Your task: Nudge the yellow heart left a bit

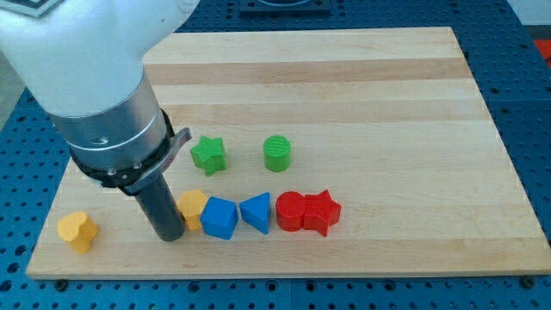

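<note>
The yellow heart (77,231) lies near the board's bottom left corner. My tip (169,236) rests on the board to the heart's right, with a gap of about a block's width between them. A second yellow block (193,207) sits just right of the rod, touching or nearly touching it, and is partly hidden by it; it is a hexagon. The arm's wide grey body (112,129) hangs above the tip and covers the board's left part.
A row runs right from the second yellow block: a blue block (219,217), a blue triangular block (256,213), a red round block (290,211) and a red star (323,212). Above it stand a green star (208,154) and a green cylinder (277,152). The wooden board (362,86) ends just below the row.
</note>
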Controlling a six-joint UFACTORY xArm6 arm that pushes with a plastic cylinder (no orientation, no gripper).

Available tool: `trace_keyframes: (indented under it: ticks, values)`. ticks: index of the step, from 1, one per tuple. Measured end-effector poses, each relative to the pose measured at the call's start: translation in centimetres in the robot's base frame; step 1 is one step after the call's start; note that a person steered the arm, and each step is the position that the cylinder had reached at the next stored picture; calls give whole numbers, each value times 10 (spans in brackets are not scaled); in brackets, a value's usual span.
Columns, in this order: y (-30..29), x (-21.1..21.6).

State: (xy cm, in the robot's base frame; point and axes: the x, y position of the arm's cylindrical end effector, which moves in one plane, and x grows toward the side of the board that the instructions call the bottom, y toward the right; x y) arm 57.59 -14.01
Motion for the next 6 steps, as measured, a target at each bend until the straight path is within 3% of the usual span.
trace_keyframes:
  ticks: [1, 3, 4, 6]
  values:
    - [-19, -1]
    - [-34, -59]
    - [-45, -67]
    - [-82, 4]
